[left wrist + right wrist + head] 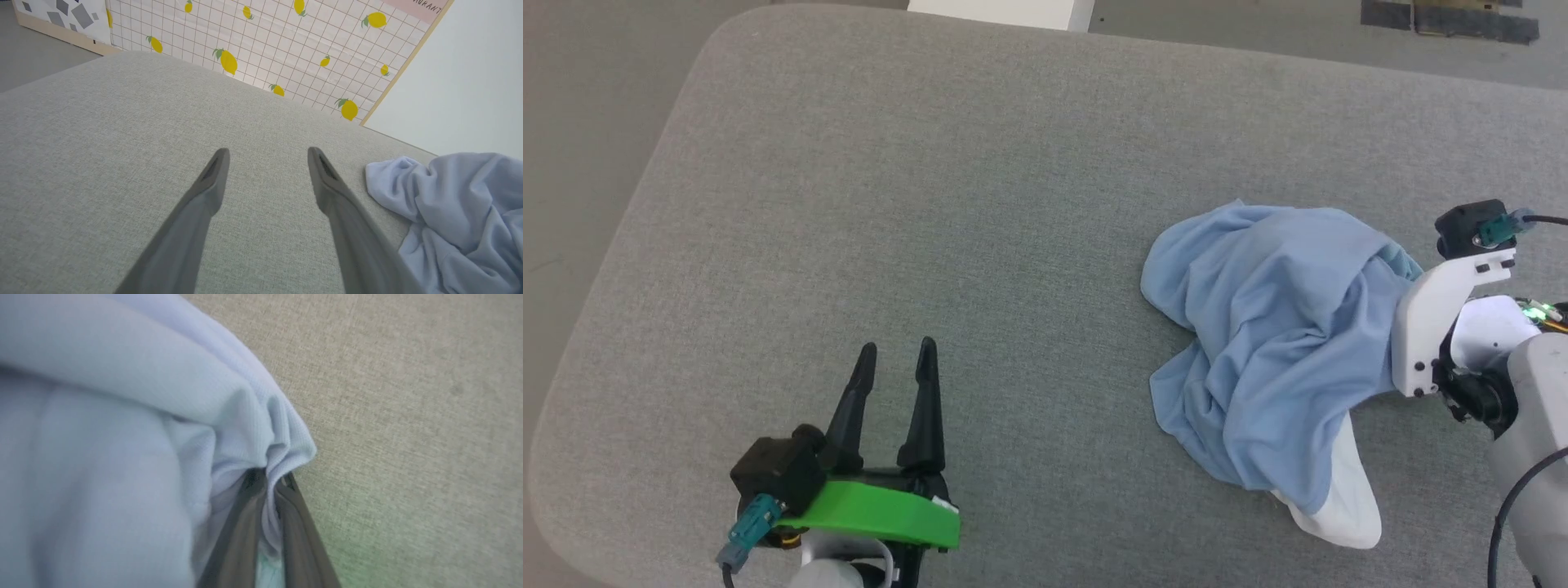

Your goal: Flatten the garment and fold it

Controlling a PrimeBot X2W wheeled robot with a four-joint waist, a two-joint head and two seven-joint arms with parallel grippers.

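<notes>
The garment (1274, 343) is a light blue shirt lying crumpled on the right half of the grey table (980, 204), with a white inner part sticking out at its near edge. My right gripper (269, 477) is shut on a fold of the garment (122, 437), its fingers pinching the cloth; in the head view its white wrist stands at the garment's right edge and the fingers are buried in cloth. My left gripper (894, 359) rests open over bare table at the lower left, well clear of the garment (457, 204), nothing between its fingers (212, 179).
The table's rounded left edge and far edge border grey floor. A white object (1001, 12) stands beyond the far edge, dark tape patches (1454, 20) on the floor at upper right. A lemon-patterned panel (265, 41) stands behind the table in the left wrist view.
</notes>
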